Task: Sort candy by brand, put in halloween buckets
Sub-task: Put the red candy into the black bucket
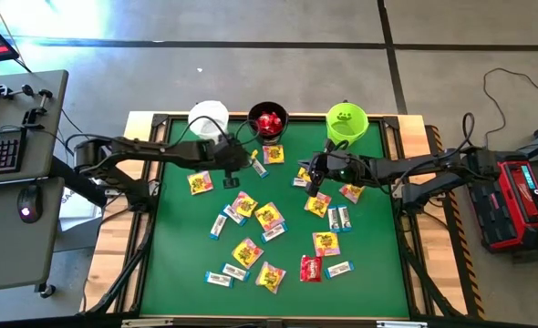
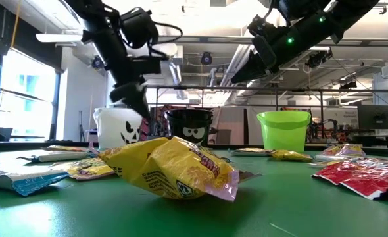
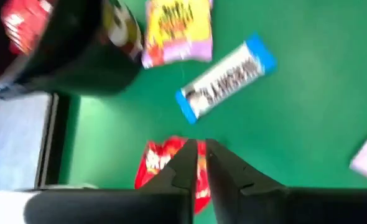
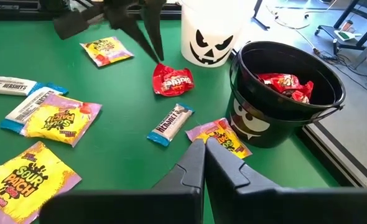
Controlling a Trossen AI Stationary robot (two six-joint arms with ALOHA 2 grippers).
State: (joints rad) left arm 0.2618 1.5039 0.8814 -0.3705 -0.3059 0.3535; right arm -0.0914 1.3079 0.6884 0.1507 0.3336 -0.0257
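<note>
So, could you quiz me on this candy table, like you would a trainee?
1. True or false: the black bucket already holds red packets.
2. Which bucket stands in the middle of the row? A white, B black, C green.
3. Fill in: the left gripper hovers over a loose ___ packet on the mat.
Key: 1 true; 2 B; 3 red.

A yellow-and-pink packet [image 2: 174,170] lies before three buckets [image 2: 191,127].
</note>
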